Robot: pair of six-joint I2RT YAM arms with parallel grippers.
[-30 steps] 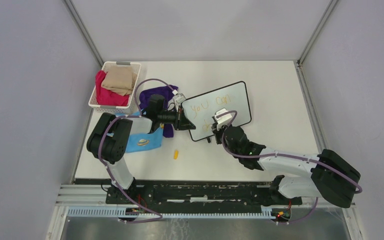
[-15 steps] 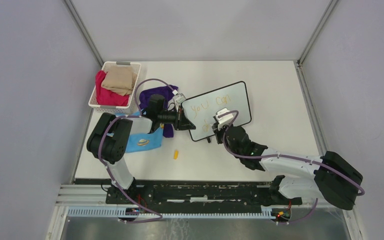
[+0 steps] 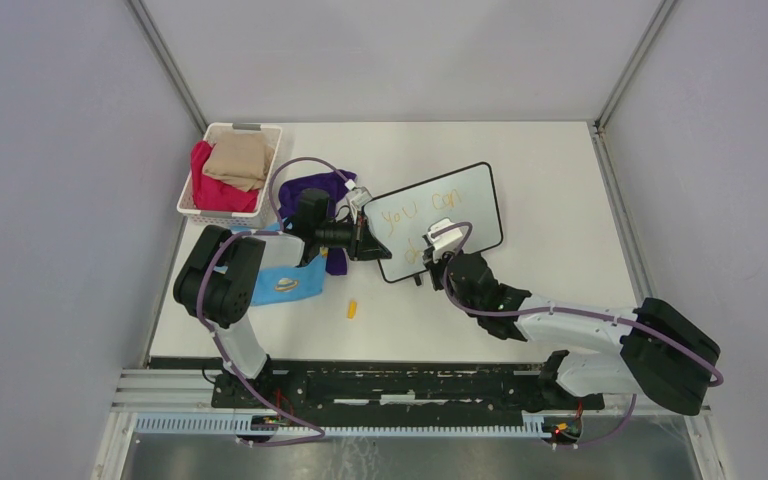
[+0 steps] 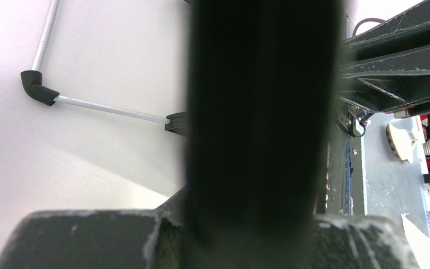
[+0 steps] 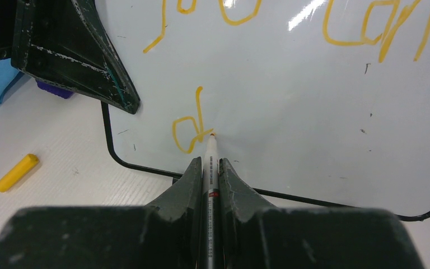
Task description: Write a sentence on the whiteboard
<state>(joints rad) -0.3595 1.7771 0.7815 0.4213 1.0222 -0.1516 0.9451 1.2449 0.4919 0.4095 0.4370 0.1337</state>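
Left gripper [image 3: 367,241] clamps the edge of the whiteboard [image 3: 463,203] to steady it, while the right gripper [image 5: 210,163], clenched on a marker [image 5: 211,147], presses its tip to the unfinished sentence [image 5: 199,109].

A dark, blurred bar [image 4: 263,101] is held upright in the left gripper [image 4: 257,224]; a metal rail [image 4: 109,109] is seen behind.

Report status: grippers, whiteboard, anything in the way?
Left gripper shut on whiteboard edge. Right gripper shut on marker, tip at the letter d. Yellow cap lies off the board, not blocking.
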